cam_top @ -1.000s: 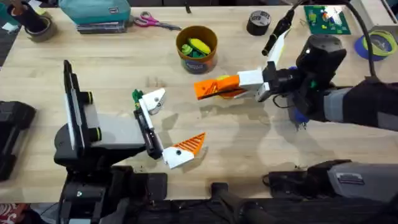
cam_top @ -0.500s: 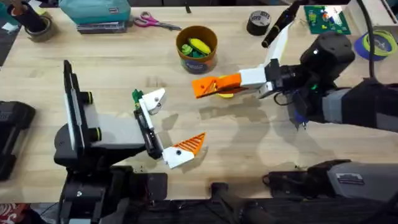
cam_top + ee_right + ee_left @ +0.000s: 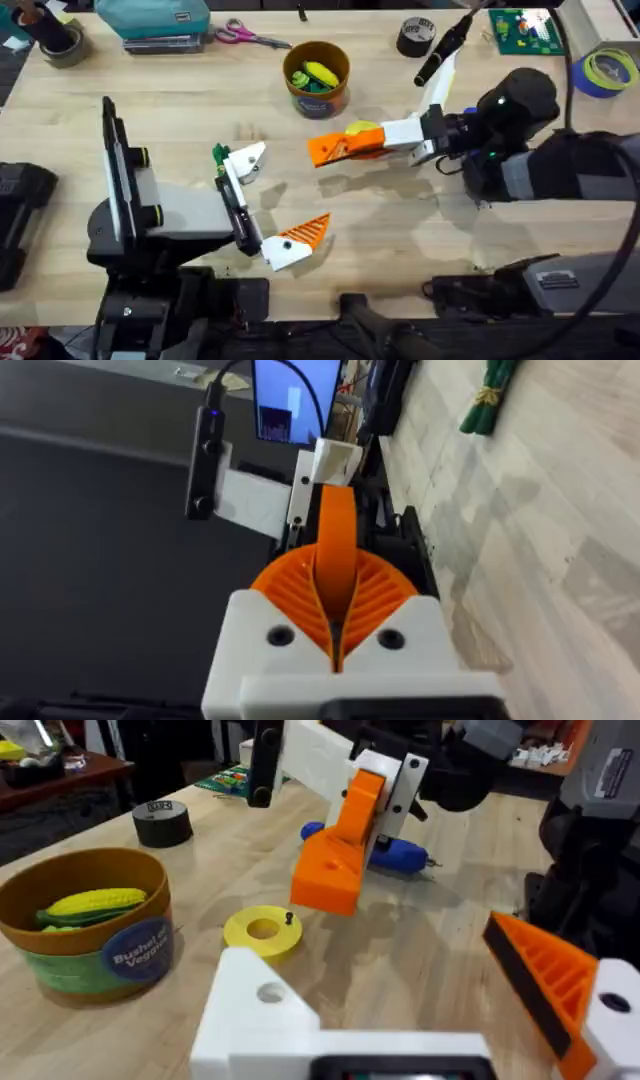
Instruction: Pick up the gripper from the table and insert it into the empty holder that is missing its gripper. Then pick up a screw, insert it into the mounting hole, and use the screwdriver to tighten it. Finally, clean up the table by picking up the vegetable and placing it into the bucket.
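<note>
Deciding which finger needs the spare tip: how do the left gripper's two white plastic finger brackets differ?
The white angular bracket nearer the brown-orange bucket is bare, its mounting hole exposed; the other white bracket carries an orange ribbed wedge tip. The bare one ends blunt, the tipped one in a point. Both sit spread apart on the left gripper.

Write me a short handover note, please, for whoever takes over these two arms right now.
Right gripper: shut on the orange tip, held above the table near the yellow disc.
Left gripper: open; its white holder has no tip yet.
Screwdriver: lying on the table under the right arm.
Bucket: already holds corn; a green bundle lies on the table beside the holder.
Done: tip picked up.
Left: insert the tip, add the screw, tighten it, put the green bundle in the bucket.
</note>
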